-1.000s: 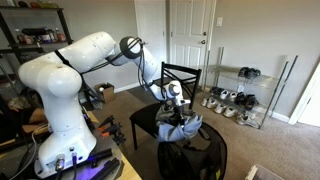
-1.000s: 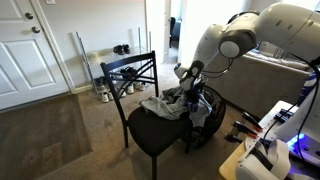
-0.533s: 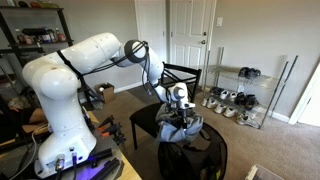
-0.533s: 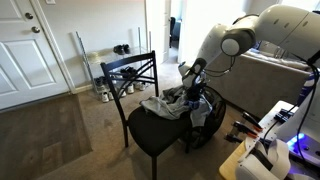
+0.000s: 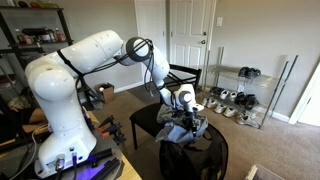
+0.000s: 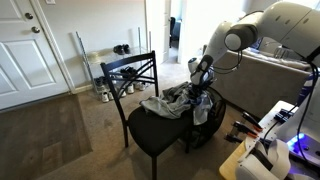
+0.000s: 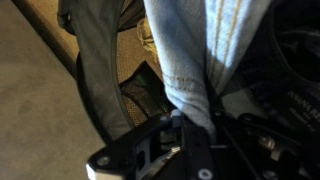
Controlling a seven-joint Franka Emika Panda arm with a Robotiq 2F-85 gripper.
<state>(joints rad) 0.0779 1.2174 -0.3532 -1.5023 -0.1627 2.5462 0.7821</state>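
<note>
The gripper (image 7: 192, 122), clamped shut on a fold of the grey garment (image 7: 185, 50), has slid sideways from over the chair (image 6: 150, 140) seat, so the cloth trails loosely beneath it.

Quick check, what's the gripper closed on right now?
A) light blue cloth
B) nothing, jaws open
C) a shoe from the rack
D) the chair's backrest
A: in the wrist view the gripper is pinched shut on a fold of light blue cloth, and in an exterior view it sits at the clothes pile on the black chair.
</note>
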